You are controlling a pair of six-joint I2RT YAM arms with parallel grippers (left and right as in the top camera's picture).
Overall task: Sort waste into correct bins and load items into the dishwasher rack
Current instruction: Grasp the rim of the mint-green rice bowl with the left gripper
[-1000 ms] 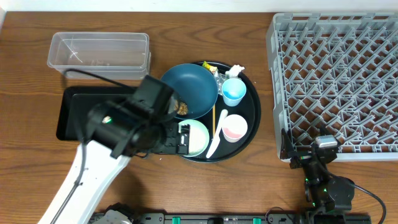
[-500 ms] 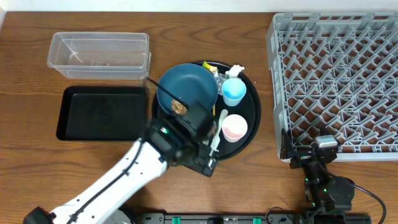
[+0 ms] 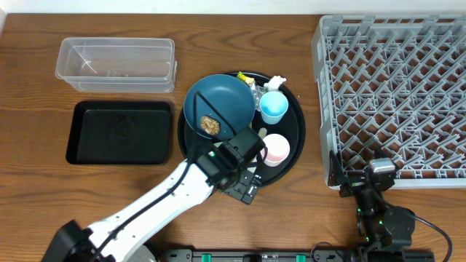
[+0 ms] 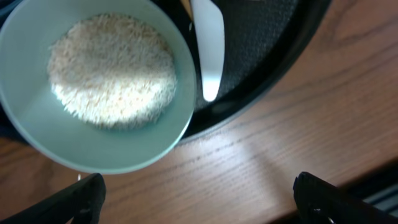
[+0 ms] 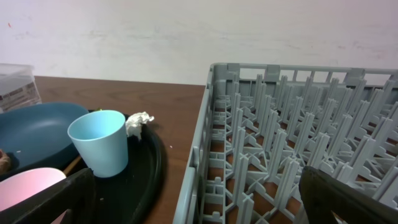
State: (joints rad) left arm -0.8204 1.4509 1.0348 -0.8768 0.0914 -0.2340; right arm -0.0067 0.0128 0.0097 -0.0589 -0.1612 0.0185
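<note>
Hovering, jaws apart, near the mint bowl [image 4: 37, 134] of rice [image 4: 112, 78], left gripper [image 4: 199, 196] holds nothing (right-hand rack [image 3: 320, 109] bare, sorting seemingly all ahead).

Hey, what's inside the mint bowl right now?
A heap of white rice fills the middle of the mint bowl; nothing else shows in it. The rice covers the bowl's floor, so anything beneath cannot be seen. Overhead, the left arm hides the bowl.
</note>
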